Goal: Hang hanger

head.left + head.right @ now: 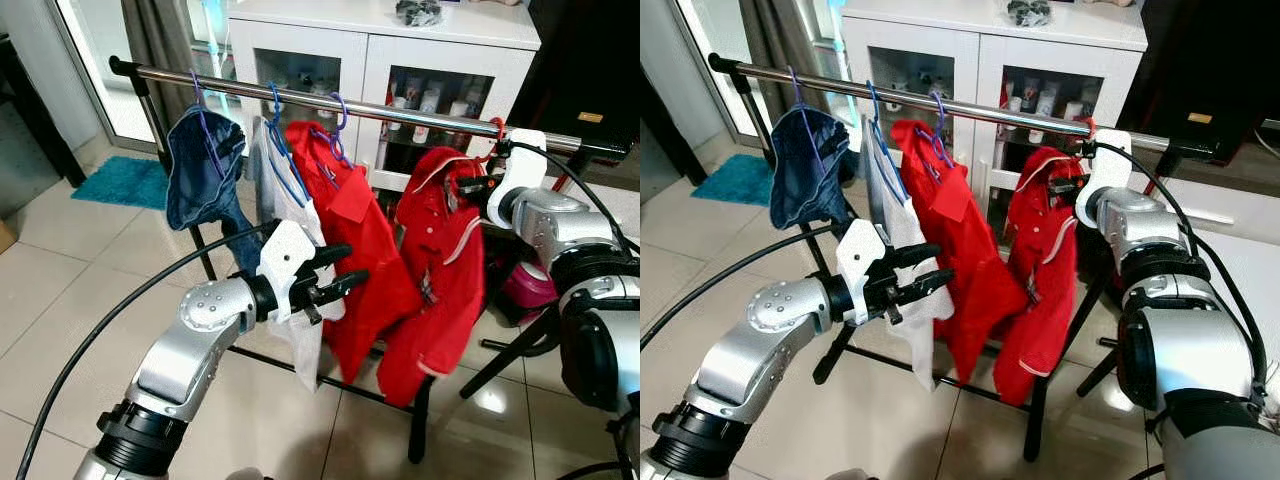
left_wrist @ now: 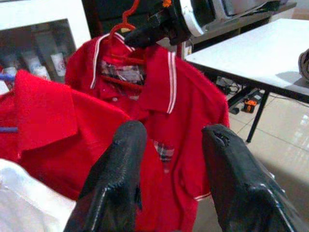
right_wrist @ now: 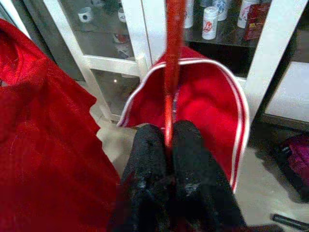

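In the left eye view, a rail (image 1: 400, 112) is running across a clothes rack, and four garments are hanging from it: a blue one (image 1: 205, 165) on the robot's far left, then a white one (image 1: 285, 210), a red shirt (image 1: 350, 230), and a red polo (image 1: 440, 260) on a red hanger (image 1: 493, 140). The hanger's hook is sitting at the rail. The right gripper (image 1: 478, 186) is reaching to the polo's collar, just under the rail. The left gripper (image 1: 335, 275) is hovering in front of the white garment, holding nothing, its fingers parted.

The right eye view is showing the same rack in front of a white cabinet (image 1: 990, 60).

In the left wrist view, the two fingers (image 2: 120, 179) are standing well apart with nothing between them, pointing at the polo.

In the right wrist view, the fingers (image 3: 186, 164) are pinching the hanger's thin red stem (image 3: 171, 72), pressed together around it, above the polo's open collar.
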You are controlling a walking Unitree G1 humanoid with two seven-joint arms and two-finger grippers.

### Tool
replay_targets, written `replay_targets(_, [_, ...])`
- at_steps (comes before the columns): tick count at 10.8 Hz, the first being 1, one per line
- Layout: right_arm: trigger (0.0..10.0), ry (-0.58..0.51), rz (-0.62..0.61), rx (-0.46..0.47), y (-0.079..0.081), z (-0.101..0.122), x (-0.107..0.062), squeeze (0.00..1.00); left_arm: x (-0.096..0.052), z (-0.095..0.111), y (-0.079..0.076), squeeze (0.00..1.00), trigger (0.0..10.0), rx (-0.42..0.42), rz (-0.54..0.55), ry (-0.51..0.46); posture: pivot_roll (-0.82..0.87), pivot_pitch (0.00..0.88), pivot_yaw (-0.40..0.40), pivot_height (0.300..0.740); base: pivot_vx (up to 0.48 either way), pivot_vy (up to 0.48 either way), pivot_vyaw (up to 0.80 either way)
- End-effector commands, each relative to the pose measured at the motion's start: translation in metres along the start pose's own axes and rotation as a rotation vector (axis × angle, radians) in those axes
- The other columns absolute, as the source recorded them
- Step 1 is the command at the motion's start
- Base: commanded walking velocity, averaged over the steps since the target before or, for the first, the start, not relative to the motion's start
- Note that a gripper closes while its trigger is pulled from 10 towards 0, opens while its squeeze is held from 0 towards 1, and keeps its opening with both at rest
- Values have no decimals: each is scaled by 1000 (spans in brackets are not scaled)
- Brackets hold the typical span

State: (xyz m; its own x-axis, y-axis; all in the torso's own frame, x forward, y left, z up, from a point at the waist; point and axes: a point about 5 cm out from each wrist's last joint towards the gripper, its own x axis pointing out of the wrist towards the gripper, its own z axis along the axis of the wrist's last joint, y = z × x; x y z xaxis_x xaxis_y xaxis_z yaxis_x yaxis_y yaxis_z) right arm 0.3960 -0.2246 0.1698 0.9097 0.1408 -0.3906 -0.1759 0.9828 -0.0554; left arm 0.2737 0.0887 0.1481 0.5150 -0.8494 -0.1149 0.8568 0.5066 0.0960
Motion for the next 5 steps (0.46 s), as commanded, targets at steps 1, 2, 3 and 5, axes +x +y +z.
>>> replay_targets(1, [0, -11, 4, -9, 4, 7, 1, 0, 1, 0, 1, 0, 10000, 19, -10, 18, -7, 0, 23, 740, 0, 0, 0])
replay_targets(2, [0, -16, -10, -5, 4, 7, 2, 0, 1, 0, 1, 0, 10000, 20, -11, 19, -7, 0, 25, 740, 0, 0, 0])
replay_targets(3, [0, -20, -20, -9, 3, 8, 2, 0, 2, 0, 2, 0, 10000, 21, -10, 20, -7, 0, 25, 740, 0, 0, 0])
replay_targets(5, [0, -34, -10, -20, 4, 9, 2, 0, 2, 0, 2, 0, 10000, 22, -11, 18, -9, 0, 26, 740, 0, 0, 0])
